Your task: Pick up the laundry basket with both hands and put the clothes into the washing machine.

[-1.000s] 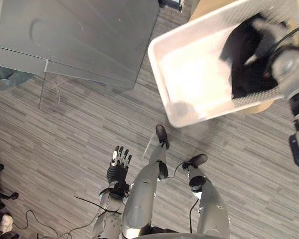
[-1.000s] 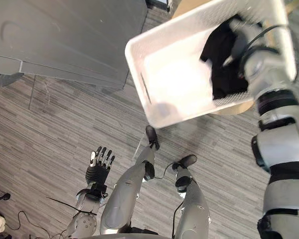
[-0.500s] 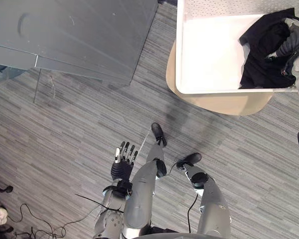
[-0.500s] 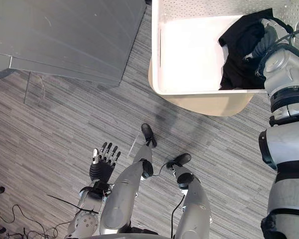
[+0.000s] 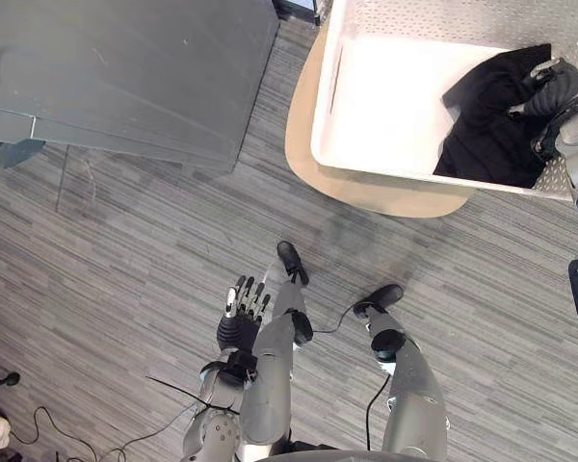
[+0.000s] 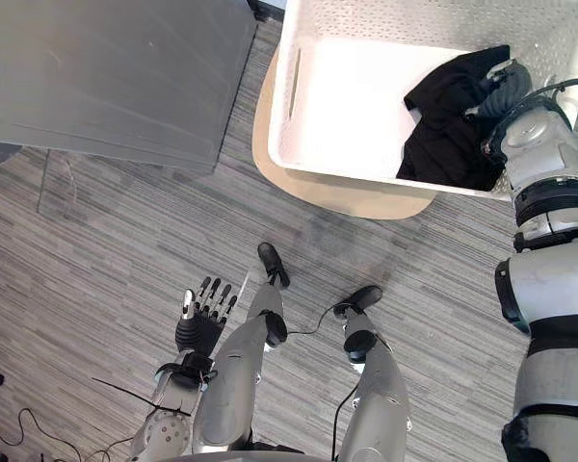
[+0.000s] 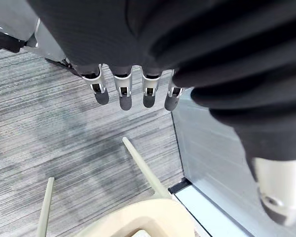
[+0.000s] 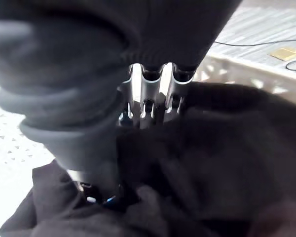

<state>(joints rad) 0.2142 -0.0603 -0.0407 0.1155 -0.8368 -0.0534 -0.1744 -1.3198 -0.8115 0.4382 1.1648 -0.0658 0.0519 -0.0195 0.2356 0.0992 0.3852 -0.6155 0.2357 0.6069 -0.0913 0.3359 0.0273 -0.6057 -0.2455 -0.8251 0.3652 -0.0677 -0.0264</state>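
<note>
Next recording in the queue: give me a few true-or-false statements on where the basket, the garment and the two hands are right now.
1. The white perforated plastic laundry basket rests on the round beige stool. True.
2. The black garment lies on the floor. False: it lies inside the basket.
3. The left hand grips the basket's rim. False: it hangs low beside the leg, fingers straight, holding nothing.
4. The right hand is inside the basket, at the garment. True.

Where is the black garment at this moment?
In the left eye view the black garment lies at the right end of the white laundry basket, under the right hand. The basket sits on a beige stool at the upper right.
</note>
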